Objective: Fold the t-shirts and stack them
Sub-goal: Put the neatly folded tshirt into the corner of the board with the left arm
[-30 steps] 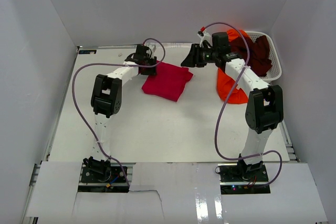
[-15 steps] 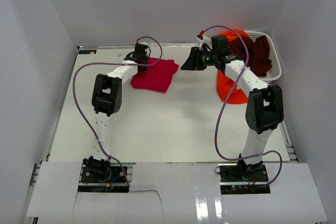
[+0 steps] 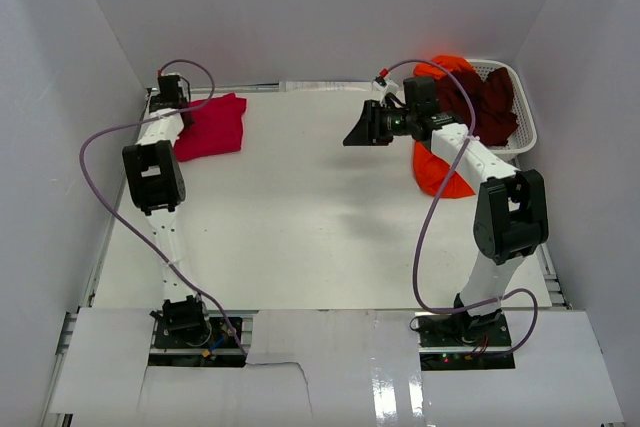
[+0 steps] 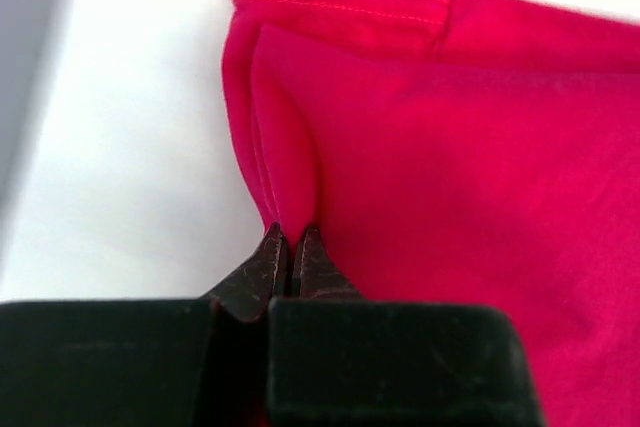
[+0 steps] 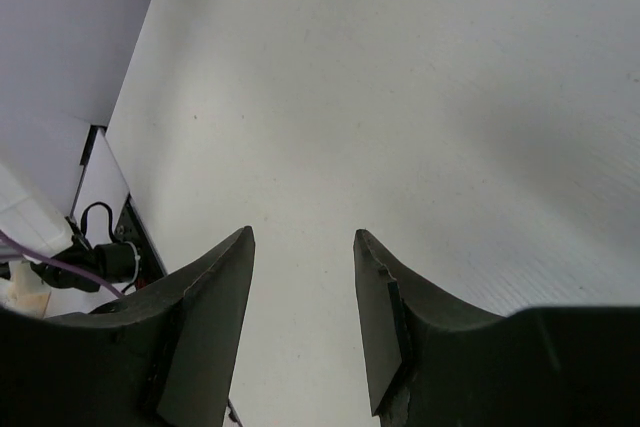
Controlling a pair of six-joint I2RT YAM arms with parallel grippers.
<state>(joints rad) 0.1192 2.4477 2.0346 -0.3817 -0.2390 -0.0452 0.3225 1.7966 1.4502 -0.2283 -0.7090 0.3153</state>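
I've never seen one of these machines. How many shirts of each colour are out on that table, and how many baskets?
crimson-red t-shirt: 1
bright orange t-shirt: 1
dark maroon t-shirt: 1
white mesh basket: 1
Total: 4 things, 3 of them shirts

Red tee (image 3: pixel 212 125): plain crimson. Orange tee (image 3: pixel 435 179): plain bright orange. Maroon tee (image 3: pixel 490 107): dark maroon. Basket (image 3: pixel 527 132): white mesh. Table (image 3: pixel 300 227): white. Cables (image 3: pixel 83 155): purple. Arms (image 3: pixel 505 217): white links, black joints.
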